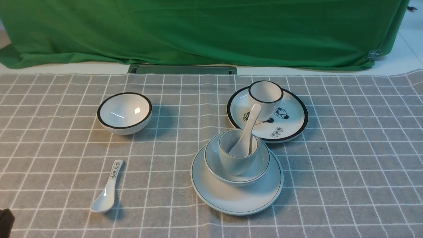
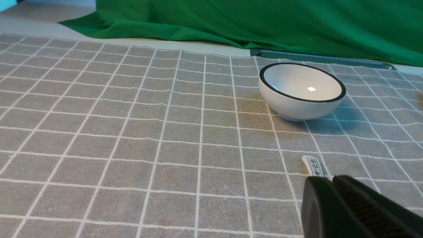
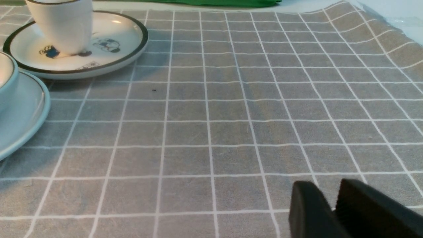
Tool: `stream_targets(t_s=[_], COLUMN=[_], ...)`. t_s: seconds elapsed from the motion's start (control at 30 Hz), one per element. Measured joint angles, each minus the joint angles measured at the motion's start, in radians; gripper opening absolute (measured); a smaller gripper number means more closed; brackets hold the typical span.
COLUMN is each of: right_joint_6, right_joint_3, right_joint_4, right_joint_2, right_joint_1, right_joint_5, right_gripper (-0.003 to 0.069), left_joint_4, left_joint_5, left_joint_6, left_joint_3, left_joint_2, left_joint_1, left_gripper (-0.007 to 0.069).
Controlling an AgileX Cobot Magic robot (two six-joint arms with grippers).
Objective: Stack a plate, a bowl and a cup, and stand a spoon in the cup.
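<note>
The plate (image 1: pixel 236 195) lies on the grey checked cloth at front centre. The bowl (image 1: pixel 261 165) sits on it, and the cup (image 1: pixel 236 162) stands in the bowl, tilted a little. The spoon (image 1: pixel 246 132) stands in the cup with its handle leaning up to the far right. The plate's edge (image 3: pixel 23 125) and the bowl's side (image 3: pixel 5 82) also show in the right wrist view. My left gripper (image 2: pixel 331 178) is shut and empty, low over the cloth. My right gripper (image 3: pixel 327 186) is part open, empty, to the right of the stack.
A black-rimmed bowl (image 1: pixel 124 113) stands at the back left. A white spoon with black characters (image 1: pixel 108 188) lies at the front left, its handle end (image 2: pixel 314 165) just beyond my left fingertips. A black-rimmed cup (image 1: pixel 265 99) stands on a cartoon plate (image 1: pixel 290 122) behind the stack.
</note>
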Motion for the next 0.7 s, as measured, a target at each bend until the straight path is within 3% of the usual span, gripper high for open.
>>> stream_targets(t_s=[0.7], right_joint_6=[0.0], right_joint_3=[0.0], right_joint_4=[0.0], right_joint_2=[0.0], right_joint_1=[0.0], right_joint_5=[0.0], right_gripper=[0.0216], left_joint_4=[0.0], left_joint_5=[0.0], left_joint_6=[0.002], left_joint_3=[0.0], left_joint_2=[0.0], left_joint_1=[0.0], left_gripper=[0.0017])
